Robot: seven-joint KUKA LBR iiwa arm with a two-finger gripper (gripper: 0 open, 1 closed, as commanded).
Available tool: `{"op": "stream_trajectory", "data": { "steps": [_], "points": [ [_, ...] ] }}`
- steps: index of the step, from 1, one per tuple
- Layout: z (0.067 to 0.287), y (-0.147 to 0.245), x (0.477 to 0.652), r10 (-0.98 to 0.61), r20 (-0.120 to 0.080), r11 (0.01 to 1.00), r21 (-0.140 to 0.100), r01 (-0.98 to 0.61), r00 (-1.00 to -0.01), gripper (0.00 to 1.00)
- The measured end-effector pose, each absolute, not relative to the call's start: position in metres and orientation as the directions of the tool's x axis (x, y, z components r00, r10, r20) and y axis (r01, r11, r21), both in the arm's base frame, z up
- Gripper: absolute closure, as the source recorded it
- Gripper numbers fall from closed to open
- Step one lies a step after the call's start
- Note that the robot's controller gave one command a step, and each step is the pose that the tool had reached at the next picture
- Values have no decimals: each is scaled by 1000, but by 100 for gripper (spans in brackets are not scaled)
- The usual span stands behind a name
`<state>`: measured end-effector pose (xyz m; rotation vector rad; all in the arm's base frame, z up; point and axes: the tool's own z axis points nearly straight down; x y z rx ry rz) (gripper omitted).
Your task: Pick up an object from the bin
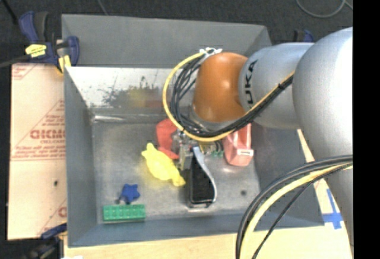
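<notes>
My gripper (187,152) hangs below the orange wrist cover, near the middle of the bin floor. Just left of it lies a yellow, lumpy toy (160,166), touching or nearly touching it. Directly in front of it, toward the bin's near wall, lies a black oblong thing (200,188) with a pale edge. A red thing (165,131) sits behind the gripper, partly hidden by the cables. A pink block (240,149) lies to its right.
A small blue thing (127,193) and a flat green studded brick (123,212) lie in the near left corner. The arm and its looped cables cover the bin's right and back middle.
</notes>
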<state>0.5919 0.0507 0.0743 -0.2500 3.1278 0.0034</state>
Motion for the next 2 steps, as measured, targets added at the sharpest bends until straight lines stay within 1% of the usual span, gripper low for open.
{"op": "stream_trajectory", "data": {
  "steps": [1, 2],
  "points": [
    [162, 56, 585, -175, -3, 985, -1, -175, -985, 100],
    [162, 56, 585, -175, -3, 985, -1, -175, -985, 100]
  ]
}}
